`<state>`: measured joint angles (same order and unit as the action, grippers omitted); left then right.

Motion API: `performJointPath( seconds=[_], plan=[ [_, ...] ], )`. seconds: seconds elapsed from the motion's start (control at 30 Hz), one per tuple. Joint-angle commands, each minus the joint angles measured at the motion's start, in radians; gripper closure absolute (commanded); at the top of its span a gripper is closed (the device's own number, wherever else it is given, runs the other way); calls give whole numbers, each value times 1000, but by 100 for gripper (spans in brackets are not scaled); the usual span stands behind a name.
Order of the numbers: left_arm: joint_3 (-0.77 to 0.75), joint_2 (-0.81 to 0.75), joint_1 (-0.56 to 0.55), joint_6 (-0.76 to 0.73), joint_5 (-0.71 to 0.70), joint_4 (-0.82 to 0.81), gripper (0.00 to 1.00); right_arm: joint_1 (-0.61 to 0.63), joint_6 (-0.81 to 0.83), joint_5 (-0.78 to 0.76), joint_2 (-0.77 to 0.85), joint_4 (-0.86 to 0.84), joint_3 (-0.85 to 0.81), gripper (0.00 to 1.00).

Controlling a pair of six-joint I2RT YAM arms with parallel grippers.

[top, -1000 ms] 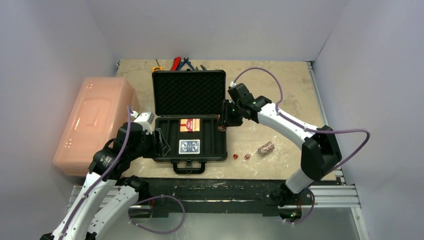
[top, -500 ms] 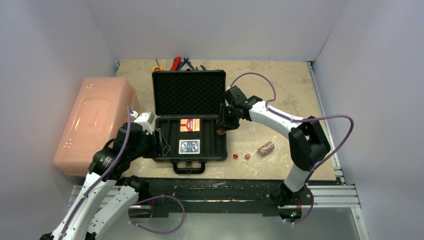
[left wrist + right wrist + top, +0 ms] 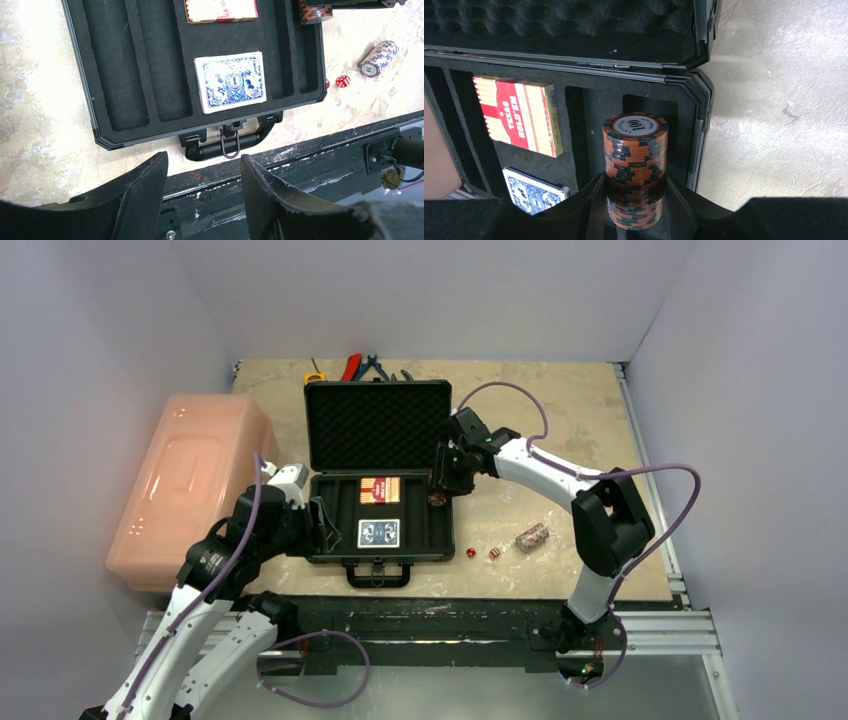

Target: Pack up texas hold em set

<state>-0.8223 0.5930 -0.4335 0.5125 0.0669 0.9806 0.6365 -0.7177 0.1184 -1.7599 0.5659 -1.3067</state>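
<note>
This is presenting as a robotics lab test cell: plain pale walls [image 3: 430,300] are enclosing a worn tabletop [image 3: 600,405], 2 cabled robot arms [image 3: 545,472] are mounting on an aluminium extrusion rail [image 3: 680,625], and hand tools [image 3: 352,367] are lying at the far edge.

Beige table [image 3: 560,420]: open case [image 3: 378,430], pink bin [image 3: 190,480] at left, chip roll [image 3: 532,536], two dice [image 3: 494,553]; tools [image 3: 362,366], probably pliers, far edge.

A large pink translucent bin [image 3: 190,485] sat at the left side of the pale, mottled bench [image 3: 560,420], reaching past its left edge. Along the far edge, left of centre, lay a small yellow tape measure [image 3: 314,377], with red-handled pliers [image 3: 351,367] just to its right and blue-handled pliers [image 3: 376,366] beside those.
</note>
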Motion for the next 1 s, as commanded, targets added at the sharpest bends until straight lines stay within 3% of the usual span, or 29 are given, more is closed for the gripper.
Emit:
performJointPath(
  seconds=[0.0, 0.17, 0.33, 0.97],
  plan=[
    [-1, -6, -4, -14, -7, -39, 45, 3, -28, 20, 8, -24, -55, 65],
    [0, -4, -3, -16, -6, -39, 45, 3, -32, 13, 11, -15, -53, 42],
    [0, -3, -3, -16, -4, -40, 45, 3, -33, 10, 18, -7, -53, 32],
    [2, 11, -3, -20, 16, -45, 45, 35, 116, 24, 135, 64, 25, 47]
  ],
)
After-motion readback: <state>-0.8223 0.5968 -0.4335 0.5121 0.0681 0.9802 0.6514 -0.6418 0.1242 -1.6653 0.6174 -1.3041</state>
